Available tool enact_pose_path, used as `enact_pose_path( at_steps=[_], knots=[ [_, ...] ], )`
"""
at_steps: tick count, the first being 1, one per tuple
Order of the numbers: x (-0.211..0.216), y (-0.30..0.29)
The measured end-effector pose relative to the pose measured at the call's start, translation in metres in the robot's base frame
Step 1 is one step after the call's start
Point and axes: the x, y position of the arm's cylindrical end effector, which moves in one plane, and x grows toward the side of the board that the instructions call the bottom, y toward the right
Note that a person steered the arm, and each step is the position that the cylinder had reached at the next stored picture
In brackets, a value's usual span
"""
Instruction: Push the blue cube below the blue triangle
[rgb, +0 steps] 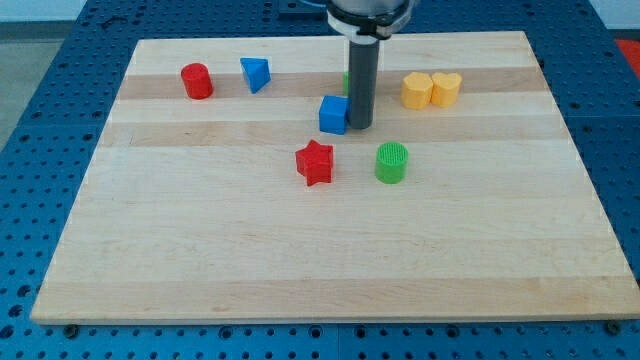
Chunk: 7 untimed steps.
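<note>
Tip: my tip (360, 126) touches the blue cube's right side.
Blue cube (334, 114): mid-worktop (200, 260), well right of and lower than the blue triangle (255, 74).
Hand: none, only a rod.
Nearby: red star (315, 162), green cylinder (391, 162) below.

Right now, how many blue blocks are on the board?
2. The blue triangle sits near the view's top left, beside the red cylinder. The blue cube is near the middle, touching my tip on its left. The rod may hide others.
</note>
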Motion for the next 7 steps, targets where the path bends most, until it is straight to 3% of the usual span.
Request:
enact_pose_path(
  at_steps=[3,7],
  knots=[
    [0.0,-0.071],
    [-0.029,-0.121]
  ],
)
